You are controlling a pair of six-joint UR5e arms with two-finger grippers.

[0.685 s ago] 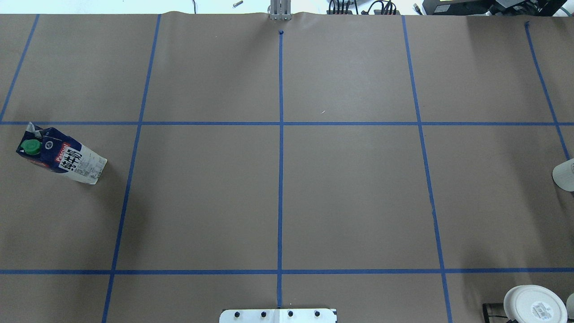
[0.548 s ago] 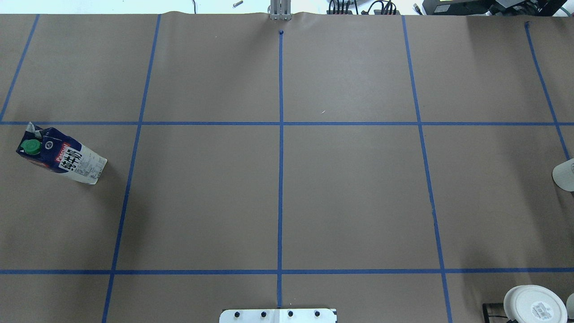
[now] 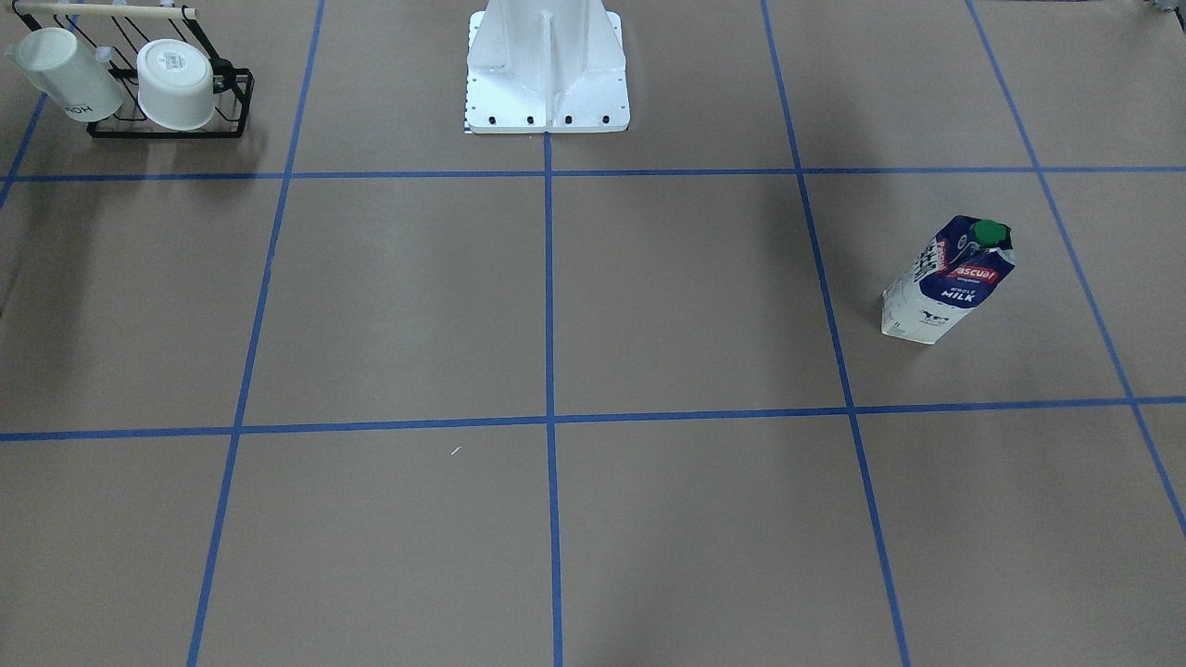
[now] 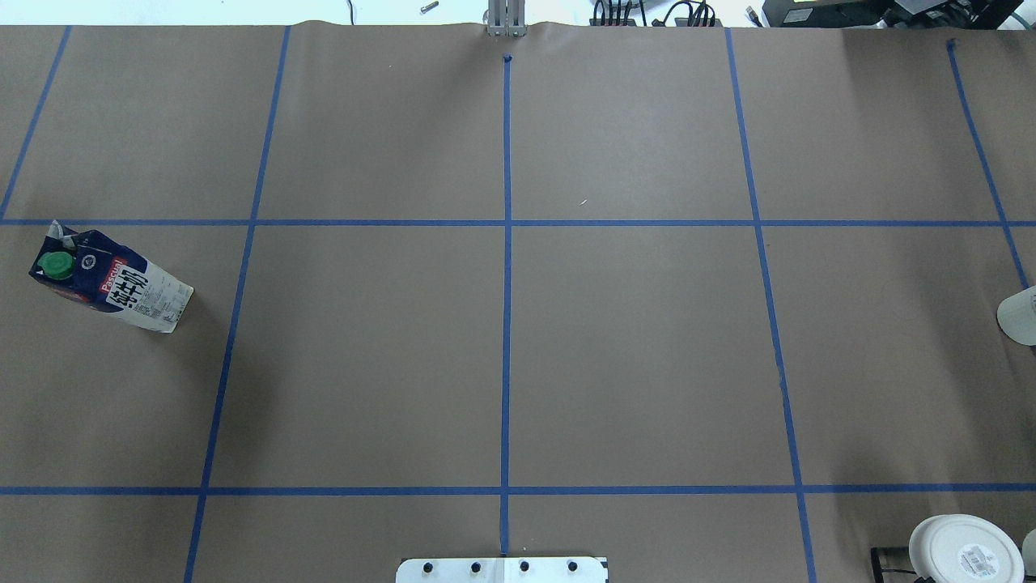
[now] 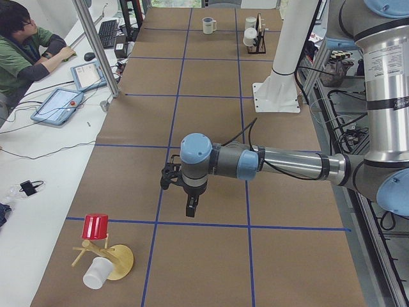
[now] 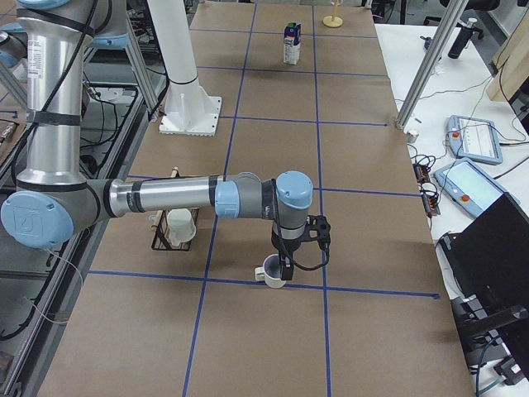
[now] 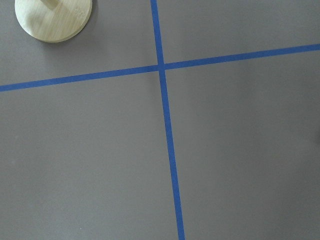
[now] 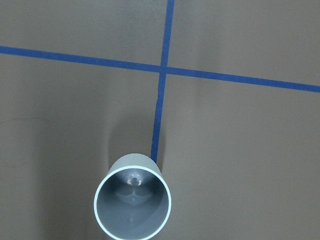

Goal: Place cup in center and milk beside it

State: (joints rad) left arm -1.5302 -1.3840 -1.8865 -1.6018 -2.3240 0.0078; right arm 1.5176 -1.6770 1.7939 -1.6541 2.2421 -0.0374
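Taped table (image 4: 631, 348), cup (image 8: 132, 205) bare grey inside, capped milk (image 3: 947, 280); left tool (image 5: 189, 208), right tool (image 6: 286, 265), cannot tell grip

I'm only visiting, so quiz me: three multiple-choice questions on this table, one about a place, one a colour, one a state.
1. The milk carton stands: A off to one side; B on a shelf; C on the floor.
2. Its cap is: A red; B green; C yellow.
3. The white mug is: A overturned; B full; C upright and empty.
Answers: 1A, it is outside the centre; 2B, green shows on top; 3C, the right wrist view looks into its bare inside.
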